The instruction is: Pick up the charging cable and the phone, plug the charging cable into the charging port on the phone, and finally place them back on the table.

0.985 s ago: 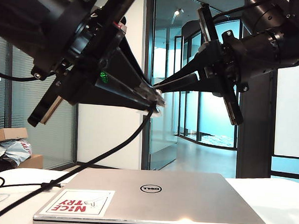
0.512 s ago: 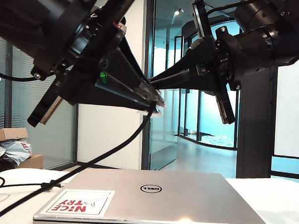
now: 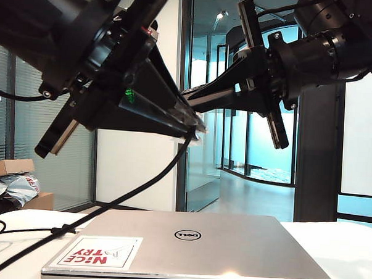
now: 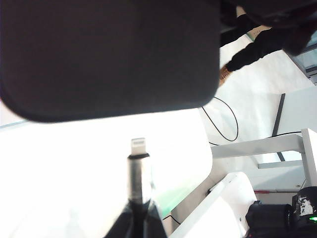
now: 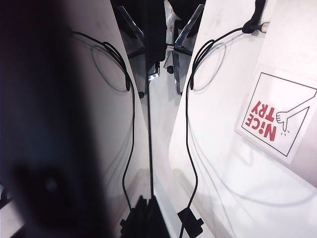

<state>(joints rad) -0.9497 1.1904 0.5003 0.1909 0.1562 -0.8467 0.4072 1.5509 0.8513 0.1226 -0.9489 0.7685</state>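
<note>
Meeting in mid-air: two black arms converge above a closed silver laptop in the exterior view.
Left gripper: the left gripper reaches in from the upper left of the frame, its tips just left of centre, jaws clenched on the plug end of the charging cable.
Charging cable: the black cord hangs from those tips and runs down to the lower left corner, crossing the white table beside the laptop; in the left wrist view its silver-white plug stands up between the fingers, tip bare.
Right gripper: the right gripper comes in from the upper right, tips near centre, just above the left gripper's; jaws clamped on the phone.
Phone: seen edge-on as a thin dark slab, tilted, upper middle-right of the exterior view; in the left wrist view its rounded black edge fills the top of the frame, just apart from the plug tip.
Laptop: lid shut, lower centre, a red-lettered sticker at its lower left.
</note>
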